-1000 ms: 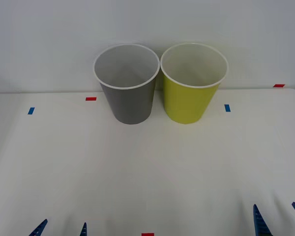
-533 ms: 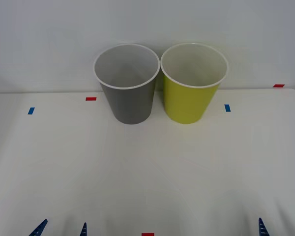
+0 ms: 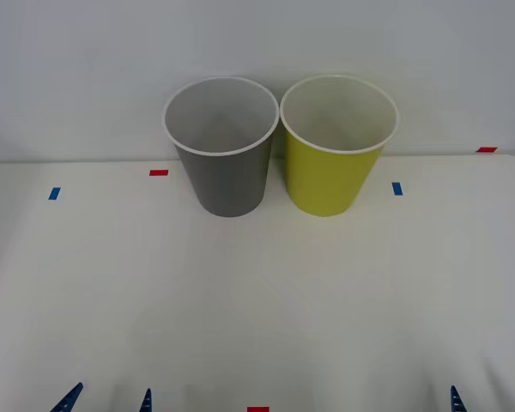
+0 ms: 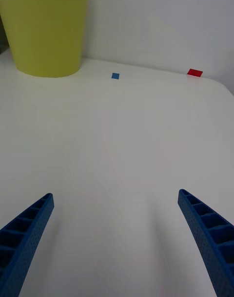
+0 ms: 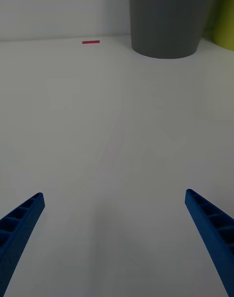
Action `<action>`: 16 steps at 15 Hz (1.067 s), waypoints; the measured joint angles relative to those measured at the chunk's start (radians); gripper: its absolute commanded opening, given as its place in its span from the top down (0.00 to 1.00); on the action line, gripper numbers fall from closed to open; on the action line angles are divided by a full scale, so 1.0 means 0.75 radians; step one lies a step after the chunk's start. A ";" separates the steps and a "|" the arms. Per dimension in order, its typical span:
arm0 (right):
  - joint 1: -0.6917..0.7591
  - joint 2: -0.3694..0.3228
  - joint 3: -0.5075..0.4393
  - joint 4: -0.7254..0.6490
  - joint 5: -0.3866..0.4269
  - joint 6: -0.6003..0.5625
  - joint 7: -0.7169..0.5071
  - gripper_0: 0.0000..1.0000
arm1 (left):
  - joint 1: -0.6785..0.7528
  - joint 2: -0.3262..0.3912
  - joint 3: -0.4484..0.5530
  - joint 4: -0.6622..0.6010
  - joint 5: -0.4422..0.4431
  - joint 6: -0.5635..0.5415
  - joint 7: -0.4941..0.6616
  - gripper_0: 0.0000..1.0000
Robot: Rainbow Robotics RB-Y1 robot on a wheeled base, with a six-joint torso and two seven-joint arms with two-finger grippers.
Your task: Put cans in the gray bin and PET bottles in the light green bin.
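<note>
The gray bin [image 3: 227,180] and the light green bin [image 3: 330,180] stand upright side by side at the back of the white table, almost touching. The cans and PET bottles are out of view. My left gripper [image 3: 107,402] is open at the table's near edge, well short of the gray bin [image 5: 168,19]; its wrist view shows its open fingers [image 5: 114,194] with bare table between them. My right gripper [image 3: 491,396] is open at the near right, far in front of the light green bin [image 4: 46,29]. Nothing sits between its spread fingers [image 4: 114,194].
Small tape marks dot the table: red [image 3: 159,172] and blue [image 3: 54,193] on the left, blue [image 3: 397,188] and red [image 3: 487,149] on the right, red [image 3: 257,409] at the near edge. A white wall rises just behind the bins.
My right gripper has drawn back toward the near edge, its fingertips showing less in the front view. The left gripper and both bins have not moved.
</note>
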 measured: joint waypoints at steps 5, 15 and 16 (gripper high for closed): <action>0.000 0.000 0.000 0.000 0.000 0.000 0.000 0.12 | 0.000 0.000 0.000 0.000 0.000 0.000 0.000 0.00; 0.000 0.000 0.000 0.000 0.000 0.000 0.000 0.12 | 0.000 0.000 0.000 0.000 0.000 0.000 0.000 0.00; 0.000 0.000 0.000 0.000 0.000 0.000 0.000 0.12 | 0.000 0.000 0.000 0.000 0.000 0.000 0.000 0.00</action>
